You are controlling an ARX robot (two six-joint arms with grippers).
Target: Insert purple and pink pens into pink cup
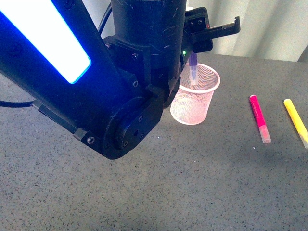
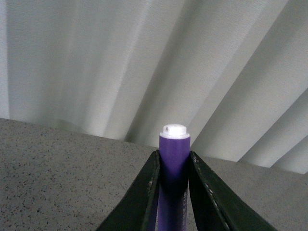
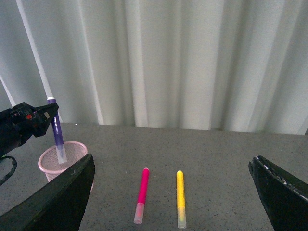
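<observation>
- At left on the table (image 1: pixel 144 192), above the pink cup (image 1: pixel 192 109): left gripper (image 2: pixel 174 159) clamped on the purple pen (image 1: pixel 193 67), near upright, whitish cap downward and inside the rim.
- Step in hand, by judgement: delivering the first pen, so roughly half the task is left.
- Next move probably calls for parting the jaws with the pen centred in the mouth, then rising straight clear to avoid tipping the light mesh.
- Right of the cup, well apart: pink pen (image 1: pixel 259 118) lying flat, cap toward the robot, not yet picked up.
- Further right, near it: yellow marker (image 1: pixel 296 120), best left alone.
- Right gripper (image 3: pixel 172 161): spread wide, holding nothing, hovering over the table facing both lying markers.
</observation>
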